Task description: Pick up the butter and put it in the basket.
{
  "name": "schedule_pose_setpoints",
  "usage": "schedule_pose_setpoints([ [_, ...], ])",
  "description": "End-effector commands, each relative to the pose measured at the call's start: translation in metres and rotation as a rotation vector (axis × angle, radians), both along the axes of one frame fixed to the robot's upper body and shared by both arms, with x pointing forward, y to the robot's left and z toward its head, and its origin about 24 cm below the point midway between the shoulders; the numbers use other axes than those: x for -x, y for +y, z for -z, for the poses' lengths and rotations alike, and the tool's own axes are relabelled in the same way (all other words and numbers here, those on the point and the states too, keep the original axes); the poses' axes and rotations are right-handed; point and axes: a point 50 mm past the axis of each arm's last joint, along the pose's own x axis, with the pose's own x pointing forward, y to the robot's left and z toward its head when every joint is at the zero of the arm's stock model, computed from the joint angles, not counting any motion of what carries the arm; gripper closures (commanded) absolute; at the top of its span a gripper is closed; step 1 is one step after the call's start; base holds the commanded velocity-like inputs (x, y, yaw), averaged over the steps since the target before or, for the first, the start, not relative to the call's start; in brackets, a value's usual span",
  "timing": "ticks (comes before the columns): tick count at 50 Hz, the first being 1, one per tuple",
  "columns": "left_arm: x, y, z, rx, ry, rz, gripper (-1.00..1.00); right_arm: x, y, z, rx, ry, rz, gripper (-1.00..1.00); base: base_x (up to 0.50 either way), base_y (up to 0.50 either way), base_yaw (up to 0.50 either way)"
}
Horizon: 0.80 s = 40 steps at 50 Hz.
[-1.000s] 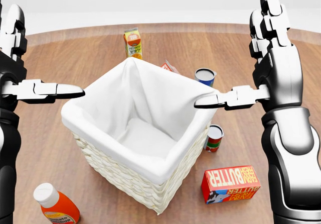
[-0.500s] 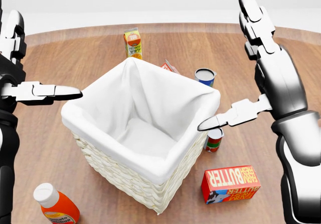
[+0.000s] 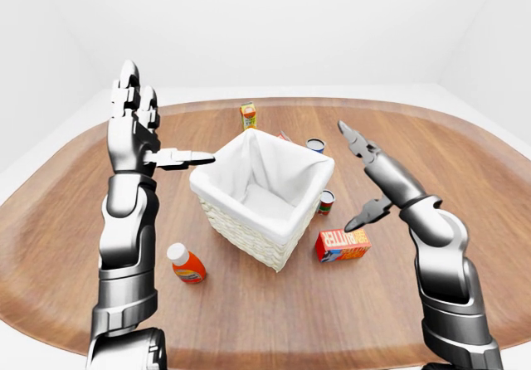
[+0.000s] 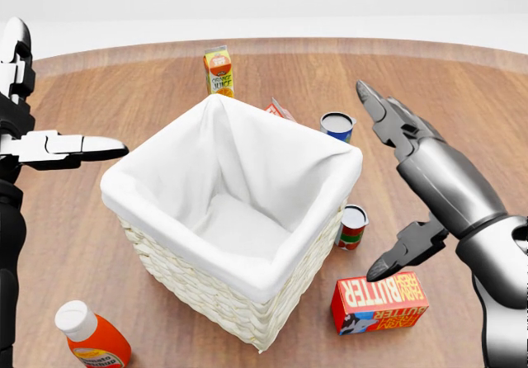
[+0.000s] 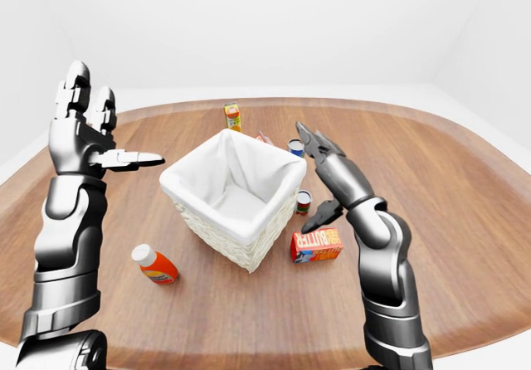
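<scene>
The butter (image 4: 379, 300) is a red box that lies flat on the wooden table, at the lower right of the head view beside the basket's right corner. The wicker basket (image 4: 190, 281), lined with white cloth, stands in the middle and holds nothing. My right hand (image 4: 373, 182) is open and tilted down, its thumb tip hanging just above the butter's top edge without touching it. To the left of the basket my left hand (image 3: 166, 117) is raised and open, fingers up and thumb pointing at the basket.
An orange juice carton (image 4: 219, 71) stands above the basket in the head view. A red carton (image 4: 279, 109) peeks over the rim. A blue can (image 4: 337, 125) and a small red-green can (image 4: 353, 226) sit to the right. A ketchup bottle (image 4: 92, 335) lies lower left.
My right hand has come down from upright and tipped forward, bringing its thumb close above the butter. The left hand has drifted slightly left. Nothing on the table has moved.
</scene>
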Motion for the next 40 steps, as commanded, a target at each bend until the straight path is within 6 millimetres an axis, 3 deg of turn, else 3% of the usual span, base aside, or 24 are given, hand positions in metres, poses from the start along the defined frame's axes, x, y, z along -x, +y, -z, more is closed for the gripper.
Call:
schedule_pose_setpoints([
  [1,0.0,0.003,-0.002,0.005,-0.006,-0.007,-1.0,0.003,-0.008,0.02,0.154,0.134,0.067,-1.0,0.0,0.0,0.0],
  [13,0.001,0.004,-0.002,0.008,-0.007,-0.01,-1.0,-0.002,-0.012,0.051,0.246,0.293,0.114,-1.0,0.0,0.0,0.0],
  [40,-0.001,0.007,-0.001,0.014,0.001,-0.019,-1.0,-0.024,-0.015,0.1,0.304,0.414,0.207,-1.0,0.0,0.0,0.0],
])
